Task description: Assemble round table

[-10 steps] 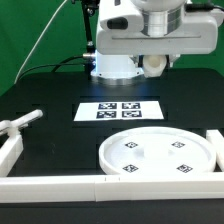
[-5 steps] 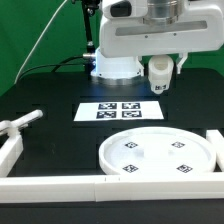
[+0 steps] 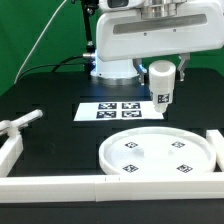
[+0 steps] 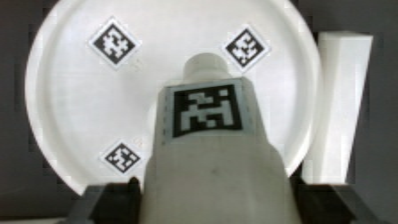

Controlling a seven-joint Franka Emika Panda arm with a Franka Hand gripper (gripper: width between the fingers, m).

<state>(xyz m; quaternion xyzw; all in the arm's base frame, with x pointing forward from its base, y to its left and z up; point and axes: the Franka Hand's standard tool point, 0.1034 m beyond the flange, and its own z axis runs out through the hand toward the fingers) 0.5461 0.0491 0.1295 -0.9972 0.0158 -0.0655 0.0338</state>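
The hand (image 3: 164,70) is clamped on the tagged cylinder leg (image 3: 162,88), held upright in the air near the marker board (image 3: 121,111), apart from the rimmed round disc (image 3: 155,155) lying flat on the counter (image 3: 50,90).

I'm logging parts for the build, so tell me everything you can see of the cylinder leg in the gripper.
The cylinder leg is a short, thick, white, plastic-looking cylinder with a rounded-looking free end and a black-and-white square tag on its side. It hangs upright, clamped near its top between the gripper's fingers; nothing else touches it. It is in the air above the round disc; the wrist view shows that disc beyond its free end.
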